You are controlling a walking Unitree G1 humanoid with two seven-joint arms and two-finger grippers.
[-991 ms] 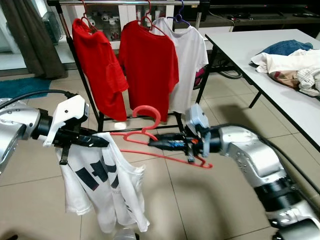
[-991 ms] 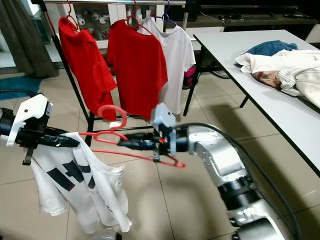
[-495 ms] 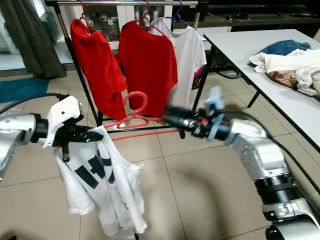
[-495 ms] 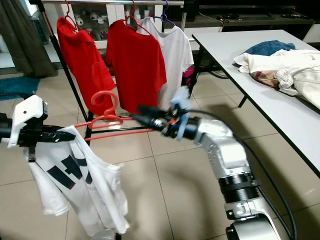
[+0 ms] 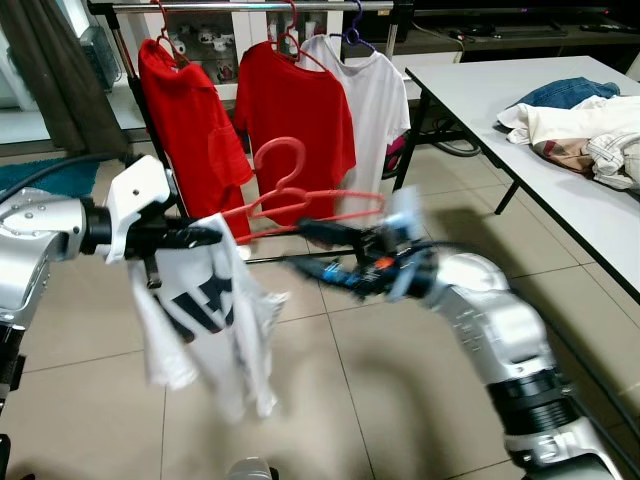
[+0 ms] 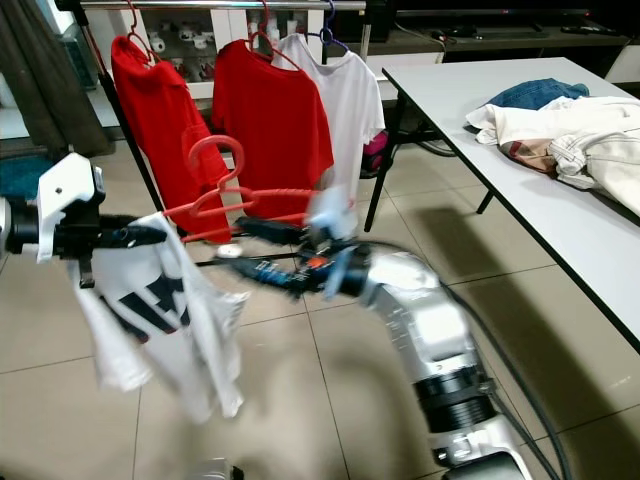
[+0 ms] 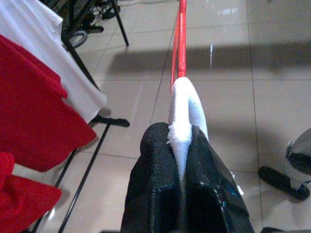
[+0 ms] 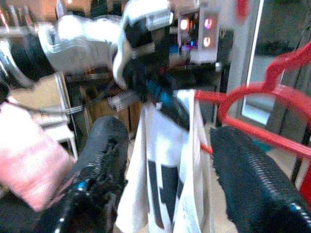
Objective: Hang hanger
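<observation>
A red plastic hanger (image 5: 287,192) carries a white T-shirt with dark print (image 5: 205,310) by one shoulder. My left gripper (image 5: 205,236) is shut on that shoulder and the hanger end under it; in the left wrist view the fingers (image 7: 160,160) pinch the white cloth and the red bar (image 7: 181,43) runs on beyond them. The hook stands upright in front of the hung clothes. My right gripper (image 5: 305,248), blurred, is open just below the hanger's bar. In the right wrist view its fingers (image 8: 104,141) stand wide apart facing the shirt (image 8: 167,184). The rack rail (image 5: 250,6) is above.
On the rail hang two red T-shirts (image 5: 190,130) (image 5: 295,120) and a white one (image 5: 378,105), each on a hanger. A white table (image 5: 490,90) with a pile of clothes (image 5: 590,125) stands on the right. A dark curtain (image 5: 60,70) hangs at left over tiled floor.
My right gripper has let go of the hanger and now sits open under it. My left arm has lifted the shirt and hanger higher, towards the rack, and the hook now stands upright.
</observation>
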